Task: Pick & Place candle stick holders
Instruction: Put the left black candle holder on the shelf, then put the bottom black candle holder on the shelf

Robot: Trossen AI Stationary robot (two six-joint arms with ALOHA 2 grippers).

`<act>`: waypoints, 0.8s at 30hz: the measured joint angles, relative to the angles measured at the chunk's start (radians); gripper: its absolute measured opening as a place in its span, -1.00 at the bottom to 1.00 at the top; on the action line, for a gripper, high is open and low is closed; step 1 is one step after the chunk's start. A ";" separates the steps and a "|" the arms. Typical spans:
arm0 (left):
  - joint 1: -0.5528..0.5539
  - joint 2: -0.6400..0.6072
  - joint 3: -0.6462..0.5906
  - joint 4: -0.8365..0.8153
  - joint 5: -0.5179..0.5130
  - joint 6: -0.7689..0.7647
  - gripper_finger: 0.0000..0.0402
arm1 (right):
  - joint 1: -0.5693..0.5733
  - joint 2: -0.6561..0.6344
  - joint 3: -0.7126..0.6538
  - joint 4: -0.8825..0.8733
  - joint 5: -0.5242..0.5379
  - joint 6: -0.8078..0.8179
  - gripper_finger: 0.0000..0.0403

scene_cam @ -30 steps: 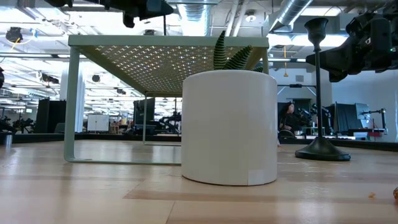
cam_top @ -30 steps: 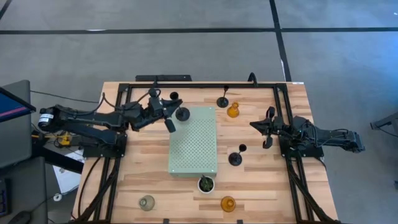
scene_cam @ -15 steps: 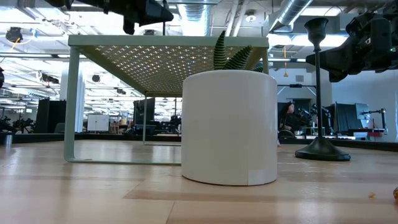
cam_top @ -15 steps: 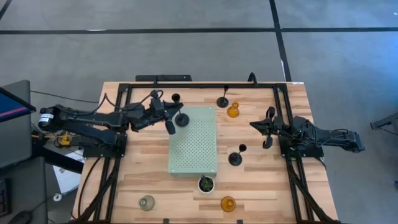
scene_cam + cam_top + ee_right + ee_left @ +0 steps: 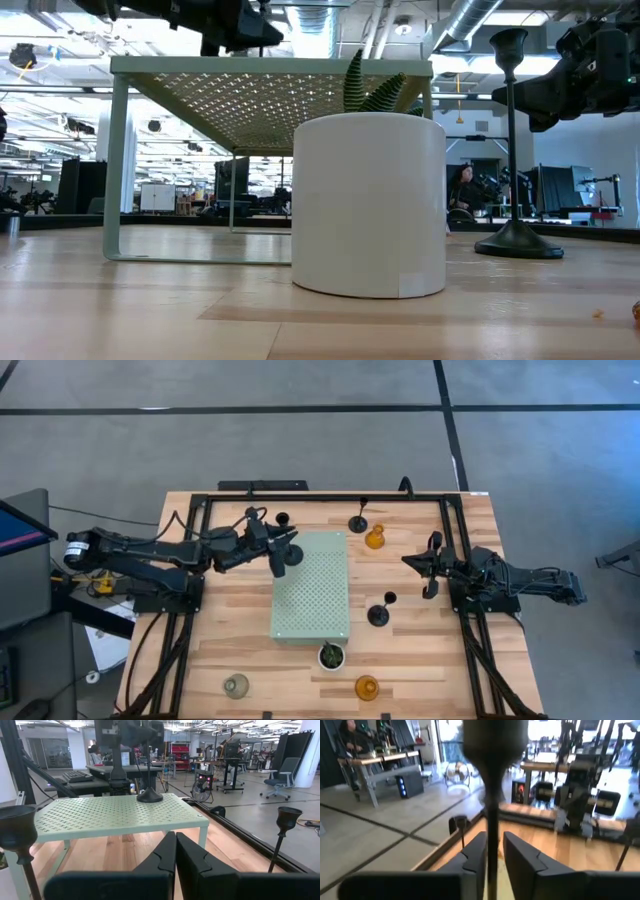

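A black candle stick holder [image 5: 148, 775] stands upright with its round base [image 5: 293, 550] on the far-left corner of the pale green perforated board [image 5: 312, 595]. My left gripper [image 5: 492, 852] reaches in level from the table's left, open, its fingers either side of the thin stem below the cup [image 5: 495, 740]. Two more black holders [image 5: 358, 523] [image 5: 378, 615] stand on the table. An amber holder [image 5: 375, 538] sits far right of the board, another amber one [image 5: 367, 687] and a clear-grey one [image 5: 236, 685] near the front edge. My right gripper [image 5: 175, 852] waits shut at the table's right. My left gripper has the holder's thin stem [image 5: 493, 827] between its two fingers, which lie level across it from the table's left. A slim gap shows beside one finger [image 5: 520, 857]; whether the other finger touches the stem I cannot tell. The holder stands upright on the board.
A small green plant in a white pot [image 5: 370, 205] stands just in front of the board's near edge. Black frame rails [image 5: 190, 560] run along the table's left, far and right sides. Bare wood lies at the near left [image 5: 220, 640].
My left gripper has come down slightly over the board's far-left corner and opened a little. The black holder stays upright between its fingers.
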 joint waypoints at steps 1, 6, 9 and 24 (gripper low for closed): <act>0.000 0.000 0.000 0.000 -0.007 0.006 -0.61 | 0.000 0.000 0.000 0.000 0.000 0.000 -1.00; 0.000 0.001 0.000 -0.002 -0.036 0.050 -0.50 | 0.000 0.000 0.000 0.000 0.000 0.000 -1.00; 0.000 -0.011 0.000 0.003 -0.048 0.087 -0.42 | 0.000 0.000 0.000 0.000 0.000 0.000 -1.00; 0.000 -0.115 0.000 -0.044 -0.049 0.113 -0.04 | 0.000 0.000 0.000 0.000 0.000 0.000 -1.00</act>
